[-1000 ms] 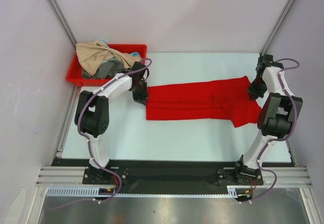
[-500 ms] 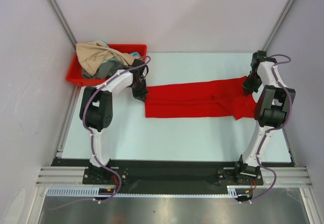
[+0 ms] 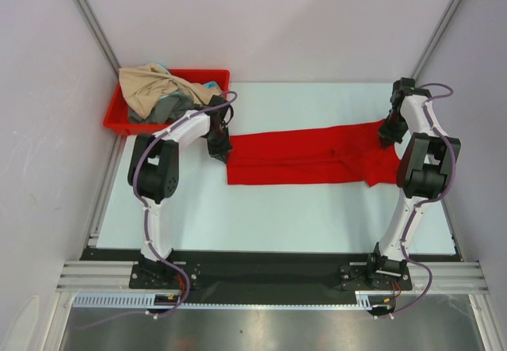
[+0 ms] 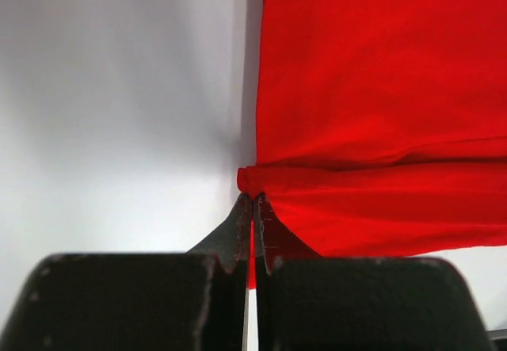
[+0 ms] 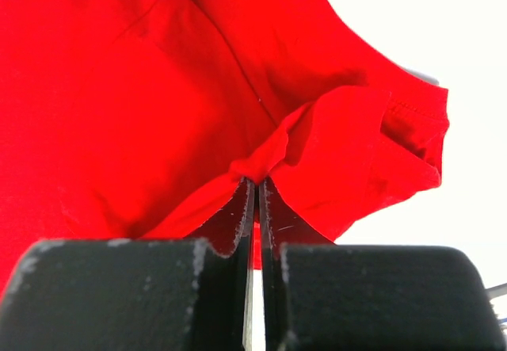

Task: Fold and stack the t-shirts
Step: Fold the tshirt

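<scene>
Closest to the left fingers [image 4: 253,208], a bunched fold of the red t-shirt [image 3: 309,157] is pinched tight between them, the cloth spreading ahead and to their right over the pale surface [image 3: 317,208]. The right fingers [image 5: 255,188] are clenched on a gathered fold near the hem. Beyond the left fingers, the other t-shirts [image 3: 158,89] lie heaped in a red tray [image 3: 218,75].

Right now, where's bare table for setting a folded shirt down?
Free: the near strip between the red t-shirt and the arm bases, and the far strip right of the red tray. Crowded: the tray, heaped with shirts, and the middle band.
</scene>
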Motion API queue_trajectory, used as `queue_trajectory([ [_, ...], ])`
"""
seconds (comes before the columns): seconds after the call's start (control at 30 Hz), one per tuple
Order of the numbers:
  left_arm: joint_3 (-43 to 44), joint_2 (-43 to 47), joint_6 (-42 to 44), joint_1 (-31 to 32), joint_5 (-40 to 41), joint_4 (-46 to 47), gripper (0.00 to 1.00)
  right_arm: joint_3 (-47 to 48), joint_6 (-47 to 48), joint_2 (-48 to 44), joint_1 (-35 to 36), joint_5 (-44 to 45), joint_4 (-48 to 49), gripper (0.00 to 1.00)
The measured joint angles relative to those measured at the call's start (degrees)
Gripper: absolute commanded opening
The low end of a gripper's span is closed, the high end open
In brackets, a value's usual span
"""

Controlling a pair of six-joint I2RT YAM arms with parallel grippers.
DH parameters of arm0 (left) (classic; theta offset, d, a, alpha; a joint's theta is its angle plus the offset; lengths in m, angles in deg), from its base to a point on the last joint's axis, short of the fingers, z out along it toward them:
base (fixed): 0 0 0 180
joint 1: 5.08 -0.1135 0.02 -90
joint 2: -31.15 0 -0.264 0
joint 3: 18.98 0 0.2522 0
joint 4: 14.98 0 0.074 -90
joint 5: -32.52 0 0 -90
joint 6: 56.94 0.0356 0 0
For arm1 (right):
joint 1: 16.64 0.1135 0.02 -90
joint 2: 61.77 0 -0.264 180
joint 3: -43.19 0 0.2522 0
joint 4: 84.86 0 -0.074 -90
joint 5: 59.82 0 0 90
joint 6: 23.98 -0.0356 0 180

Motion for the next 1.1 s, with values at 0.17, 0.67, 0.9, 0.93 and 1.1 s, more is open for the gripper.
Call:
queue_trajectory([
  [0.17, 0.13, -0.7, 0.04, 0.0, -0.02, 0.07, 0.01, 0.96, -0.02, 0.09, 0.04, 0.37, 0.04, 0.07],
  [0.67, -8.11, 14.05, 2.62, -0.02, 3.85, 2.84, 0.73, -3.74, 0.11, -3.45, -5.86, -0.31, 2.95, 0.58],
  [0.9, -18.78, 19.43, 2.49, 0.92, -2.23, 6.43, 0.72, -20.65, 0.02, -17.92, -17.68, -4.2, 6.14, 0.59],
  [0.93, -19.47, 18.86, 2.47, 1.09, -3.37, 6.97, 0.72, -22.71, -0.02, -18.97, -18.36, -5.16, 6.84, 0.59],
  [1.1, -19.78, 15.56, 2.4, 1.77, -6.21, 9.35, 0.73, -34.42, -0.44, -21.24, -22.67, -12.44, 10.71, 0.62],
])
